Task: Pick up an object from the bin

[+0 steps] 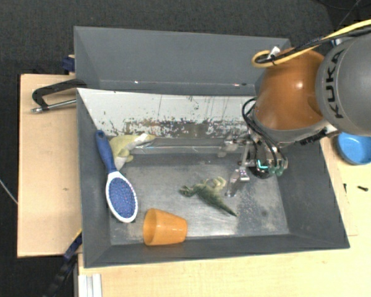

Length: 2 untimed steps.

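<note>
- Four loose things are counted in the grey metal bin. The ref. landmark is the green toy figure, laid flat on the floor approx. mid-bin, w/ its long axis run from upper view-left to lower view-right.
- Gripper: it is seen low in the bin, just to view-right of the toy figure and close by that figure's upper-right end. Contact btw. the two cannot be told. Whether the gripper is open or closed cannot be told either, since its tip is lost against the speckled floor.
- Orange cover & grey arm: these robot parts are seen above and to view-right of the toy figure, over the bin's far right corner.
- Orange cup: it is laid on its side below and to view-left of the toy figure, near it but apart from it.
- Blue brush: its oval head, white-rimmed, is found well to view-left of the toy figure. The handle is run up and away from the head toward the back wall.
- Pale yellow-green soft thing: it is placed up and well to view-left of the toy figure, by the back wall and right beside the brush handle's upper part.
</note>
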{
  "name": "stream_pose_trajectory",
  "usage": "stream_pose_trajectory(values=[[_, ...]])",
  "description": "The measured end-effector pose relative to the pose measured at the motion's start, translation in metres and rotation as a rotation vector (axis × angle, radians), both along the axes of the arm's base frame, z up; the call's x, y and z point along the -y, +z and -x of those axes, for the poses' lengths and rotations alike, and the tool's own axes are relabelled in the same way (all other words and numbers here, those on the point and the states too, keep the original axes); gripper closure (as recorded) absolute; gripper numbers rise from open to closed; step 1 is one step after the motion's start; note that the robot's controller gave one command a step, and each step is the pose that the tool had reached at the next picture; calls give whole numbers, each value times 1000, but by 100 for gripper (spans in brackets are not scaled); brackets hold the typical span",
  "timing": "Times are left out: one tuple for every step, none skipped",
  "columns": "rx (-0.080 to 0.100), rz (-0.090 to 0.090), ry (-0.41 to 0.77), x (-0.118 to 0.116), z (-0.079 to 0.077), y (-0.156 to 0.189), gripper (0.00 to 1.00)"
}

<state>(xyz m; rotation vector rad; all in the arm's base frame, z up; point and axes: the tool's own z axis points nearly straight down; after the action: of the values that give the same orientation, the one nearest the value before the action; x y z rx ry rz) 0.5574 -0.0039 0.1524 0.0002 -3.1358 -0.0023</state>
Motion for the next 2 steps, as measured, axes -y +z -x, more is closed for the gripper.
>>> stream_pose_trajectory(values=[[15, 1, 247, -10, 23, -80, 0], [21, 1, 247, -10, 21, -79, 100]])
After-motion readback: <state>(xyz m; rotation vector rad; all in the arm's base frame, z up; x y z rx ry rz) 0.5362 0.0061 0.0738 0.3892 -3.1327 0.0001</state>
